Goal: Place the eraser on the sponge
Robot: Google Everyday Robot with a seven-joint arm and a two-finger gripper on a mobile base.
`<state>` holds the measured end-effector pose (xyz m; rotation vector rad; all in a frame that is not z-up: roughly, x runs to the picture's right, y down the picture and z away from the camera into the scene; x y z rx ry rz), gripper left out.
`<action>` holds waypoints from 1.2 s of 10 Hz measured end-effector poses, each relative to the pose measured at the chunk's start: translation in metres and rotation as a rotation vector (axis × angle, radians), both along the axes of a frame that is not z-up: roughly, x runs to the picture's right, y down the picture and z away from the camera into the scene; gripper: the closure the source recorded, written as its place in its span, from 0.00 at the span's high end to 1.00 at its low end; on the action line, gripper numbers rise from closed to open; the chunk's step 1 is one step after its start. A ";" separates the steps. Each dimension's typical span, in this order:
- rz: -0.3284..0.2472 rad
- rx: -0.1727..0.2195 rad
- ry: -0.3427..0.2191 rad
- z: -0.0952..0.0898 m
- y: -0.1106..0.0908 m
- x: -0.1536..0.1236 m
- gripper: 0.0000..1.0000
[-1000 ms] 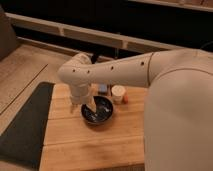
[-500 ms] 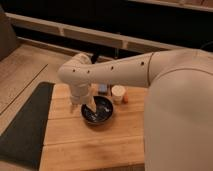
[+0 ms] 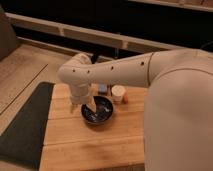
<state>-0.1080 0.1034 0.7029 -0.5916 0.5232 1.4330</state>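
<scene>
Camera view: the gripper (image 3: 93, 108) hangs from the white arm (image 3: 115, 72), held well above the left edge of the dark round bowl (image 3: 102, 115) on the wooden table (image 3: 90, 147). It is part open; whether it is holding anything cannot be told. The sponge (image 3: 102, 89) lies at about 2 o'clock from the gripper, just behind the bowl rim, with the white cup (image 3: 118, 93) immediately at its 3 o'clock. The eraser cannot be made out. Compared with 0.5 s ago, arm, gripper and sponge occupy the same positions.
</scene>
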 end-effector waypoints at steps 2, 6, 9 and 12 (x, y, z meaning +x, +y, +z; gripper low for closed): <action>-0.015 0.017 -0.004 0.001 -0.004 0.001 0.65; -0.146 0.279 -0.061 0.023 -0.095 0.062 0.65; -0.244 0.490 -0.130 0.011 -0.175 0.117 0.65; -0.270 0.523 -0.135 0.008 -0.187 0.127 0.65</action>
